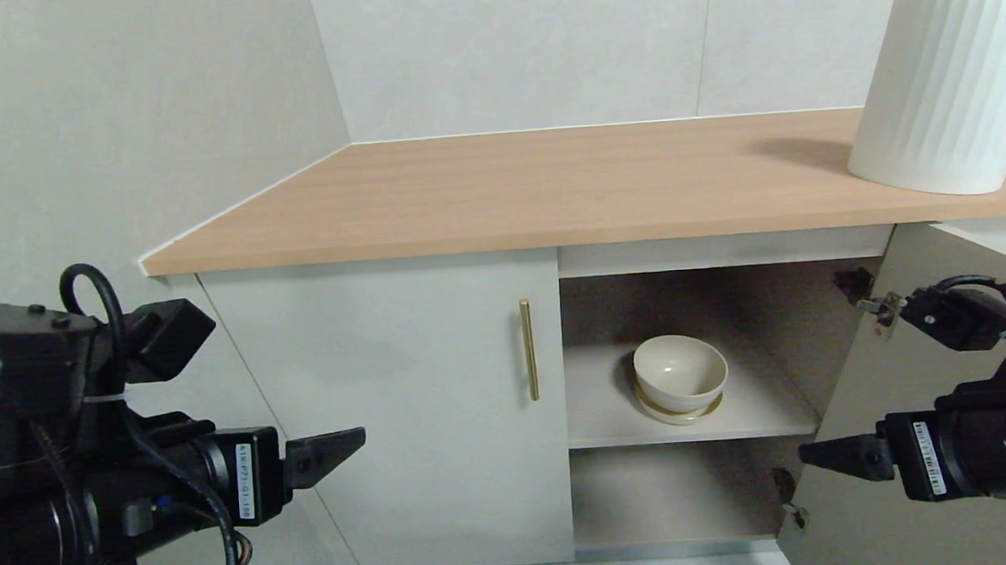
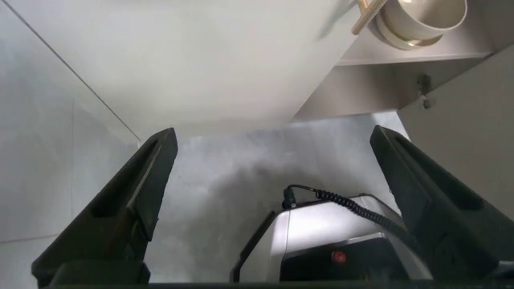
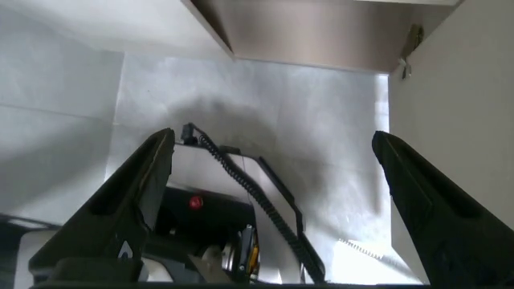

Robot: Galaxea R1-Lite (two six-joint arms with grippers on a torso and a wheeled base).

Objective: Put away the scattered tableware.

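A cream bowl (image 1: 680, 372) sits on a small plate (image 1: 680, 413) on the middle shelf (image 1: 751, 412) of the open cabinet compartment. The left wrist view catches the same bowl (image 2: 422, 20) at the picture's edge. My left gripper (image 1: 333, 453) hangs low in front of the closed left door, well left of the bowl; its fingers (image 2: 128, 209) stand wide apart over the floor with nothing between them. My right gripper (image 1: 813, 454) is low beside the open door, right of the bowl, and its fingers (image 3: 128, 201) are also spread and empty.
The closed left door (image 1: 388, 392) has a brass handle (image 1: 528, 348). The right door (image 1: 903, 356) is swung open. A white ribbed container (image 1: 949, 87) stands at the right on the wooden countertop (image 1: 507, 187). The lower shelf (image 1: 669, 489) is bare.
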